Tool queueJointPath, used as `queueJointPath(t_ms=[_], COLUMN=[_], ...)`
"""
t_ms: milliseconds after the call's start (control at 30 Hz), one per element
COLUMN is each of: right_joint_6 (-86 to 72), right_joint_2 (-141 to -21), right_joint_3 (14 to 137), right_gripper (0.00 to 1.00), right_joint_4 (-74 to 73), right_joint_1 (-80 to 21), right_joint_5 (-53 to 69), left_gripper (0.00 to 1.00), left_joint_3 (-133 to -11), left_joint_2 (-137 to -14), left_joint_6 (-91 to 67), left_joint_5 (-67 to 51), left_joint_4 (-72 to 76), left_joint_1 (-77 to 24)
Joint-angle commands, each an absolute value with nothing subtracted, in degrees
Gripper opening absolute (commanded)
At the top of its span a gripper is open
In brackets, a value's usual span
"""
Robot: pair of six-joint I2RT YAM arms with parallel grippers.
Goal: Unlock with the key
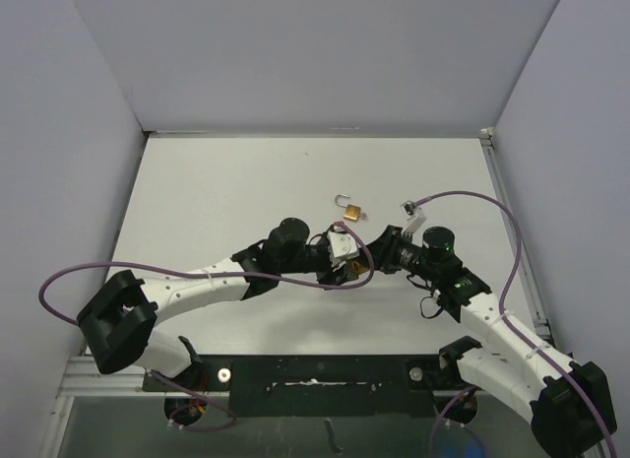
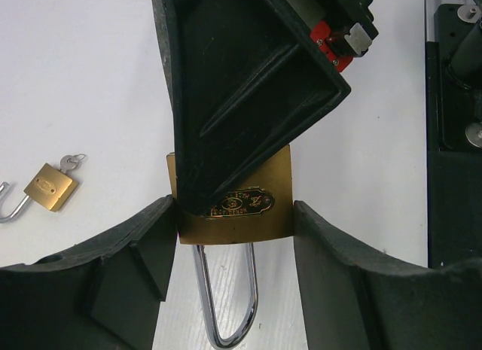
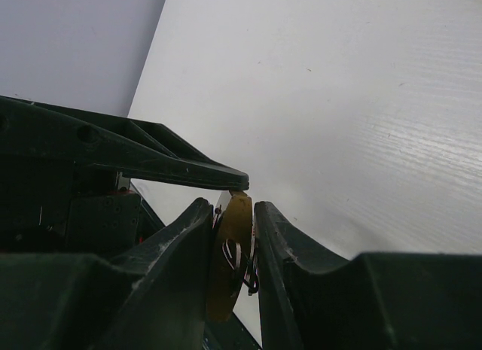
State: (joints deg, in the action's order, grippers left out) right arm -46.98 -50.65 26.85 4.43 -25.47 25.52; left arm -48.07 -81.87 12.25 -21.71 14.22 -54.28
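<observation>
On the white table point(image 1: 217, 202) the two arms meet near the middle. The left gripper point(image 2: 233, 207), spread fairly wide, clamps the large brass padlock point(image 2: 273, 192) by its two narrow sides, with the padlock's steel shackle point(image 2: 202, 290) pointing back toward the left wrist. The right gripper point(image 3: 233, 207), much narrower, has its fingers against the flat faces of the same padlock from the right. A little farther away on the table lies a small brass padlock point(image 2: 51, 187) with its shackle open, clear of both grippers, with the key point(image 2: 71, 163) at its bottom end.
</observation>
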Motion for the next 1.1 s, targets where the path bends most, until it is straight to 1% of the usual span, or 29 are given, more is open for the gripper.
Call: queueJointPath(t_ms=[0,33,67,100,167,233,300,333,367,533,567,633,767,967,1067], right_joint_6=[-46.57,-46.62,-46.62,-46.59,-46.89,-47.19,-47.21,-47.20,-47.15,-47.46,-47.46,-47.47,-47.81,-48.07,-47.95], right_joint_2=[-50.78,-50.92,-51.04,-51.23,-51.24,-51.17,-51.18,-51.16,-51.20,-51.49,-51.57,-51.90,-52.68,-54.54,-54.99], right_joint_3=[26.68,26.64,26.63,26.59,26.31,26.11,26.02,25.94,25.93,25.91,25.84,25.92,25.86,25.84,25.92], right_gripper=[0.17,0.22,0.31,0.35,0.40,0.42,0.40,0.36,0.32,0.05,0.03,0.06,0.19,0.27,0.28], right_joint_4=[5.89,5.95,6.07,6.27,6.97,7.30,7.33,7.32,7.38,8.07,8.29,8.61,9.82,11.52,12.13], right_joint_1=[-25.63,-25.59,-25.60,-25.58,-25.58,-25.60,-25.59,-25.62,-25.58,-25.64,-25.57,-25.50,-25.49,-25.56,-25.56], right_joint_5=[28.18,28.40,28.54,28.75,29.12,29.33,29.36,29.31,29.32,29.27,29.20,29.41,29.45,29.38,29.27], left_gripper=[0.00,0.00,0.00,0.00,0.00,0.00,0.00,0.00,0.00,0.00,0.00,0.00,0.00,0.00,0.00], left_joint_3=[-51.43,-51.30,-51.14,-50.91,-50.51,-50.37,-50.20,-50.12,-50.10,-50.19,-50.19,-50.12,-49.84,-49.90,-50.03], left_joint_2=[-80.99,-80.91,-80.76,-80.58,-80.22,-79.97,-79.69,-79.64,-79.63,-79.97,-80.06,-80.00,-79.74,-79.89,-80.14], left_joint_6=[12.66,12.66,12.72,12.74,12.66,12.59,12.59,12.57,12.57,12.46,12.48,12.61,12.73,12.42,12.48], left_joint_5=[-18.51,-18.46,-18.50,-18.54,-18.47,-18.23,-18.21,-18.32,-18.46,-18.90,-19.08,-19.75,-20.97,-21.94,-22.05], left_joint_4=[20.00,19.99,20.03,20.30,20.49,20.25,20.17,20.25,20.25,20.26,20.22,20.21,20.59,20.70,20.41], left_joint_1=[-53.19,-53.11,-53.04,-52.97,-52.81,-52.50,-52.16,-52.12,-52.08,-52.17,-52.14,-52.13,-52.15,-52.37,-52.72])
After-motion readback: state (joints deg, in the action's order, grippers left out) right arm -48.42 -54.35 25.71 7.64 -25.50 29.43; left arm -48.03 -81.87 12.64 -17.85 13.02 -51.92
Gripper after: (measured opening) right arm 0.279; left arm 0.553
